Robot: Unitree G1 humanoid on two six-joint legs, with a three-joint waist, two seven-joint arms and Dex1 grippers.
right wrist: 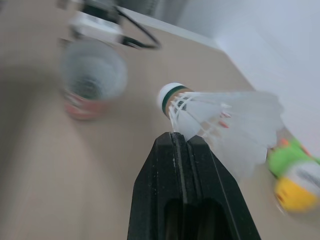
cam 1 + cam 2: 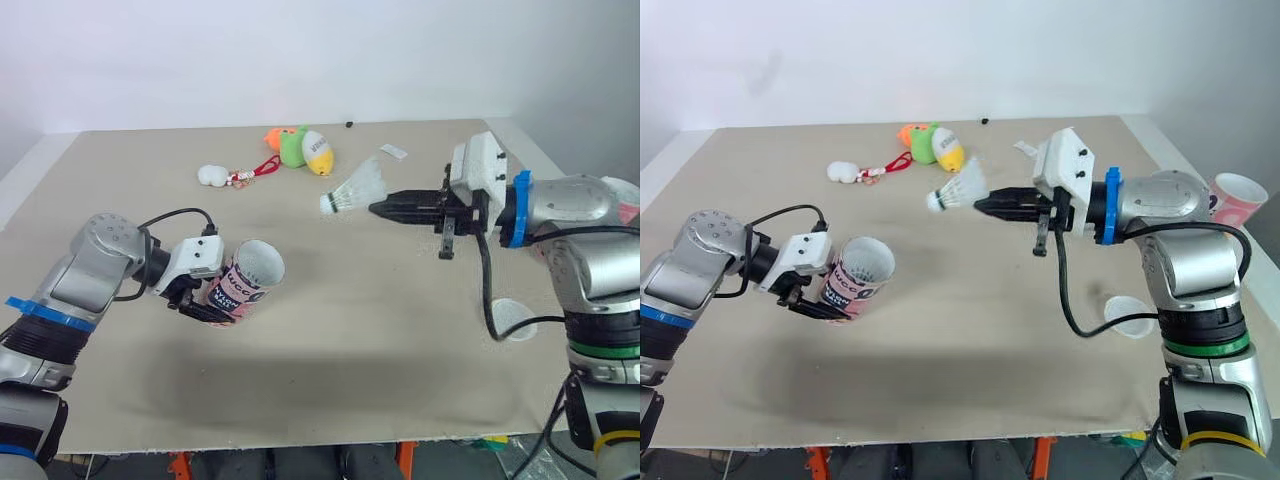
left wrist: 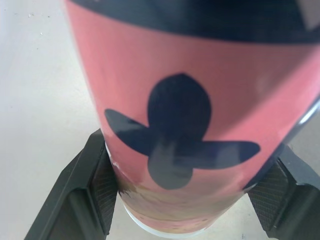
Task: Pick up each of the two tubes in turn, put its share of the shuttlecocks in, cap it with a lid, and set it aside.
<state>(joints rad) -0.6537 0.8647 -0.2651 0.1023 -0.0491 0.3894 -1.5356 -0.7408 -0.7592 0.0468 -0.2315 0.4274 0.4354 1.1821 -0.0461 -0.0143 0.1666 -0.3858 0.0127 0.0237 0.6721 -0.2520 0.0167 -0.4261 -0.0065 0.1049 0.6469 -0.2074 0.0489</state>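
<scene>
My left gripper (image 2: pixel 207 300) clamps the tube (image 2: pixel 248 277), and my right gripper (image 2: pixel 380 208) is pinching a shuttlecock (image 2: pixel 358 188) over the bench (image 2: pixel 350 340).

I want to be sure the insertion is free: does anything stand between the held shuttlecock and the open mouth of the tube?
Nothing visible does. The right gripper holds the shuttlecock in the air; the left gripper holds the tube, mouth open toward it. The toys lie farther back.

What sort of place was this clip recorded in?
Likely a robot test room rather than a home: a bare beige table against a plain white wall, with only props around, namely a pink tube, a shuttlecock and small plush toys.
</scene>
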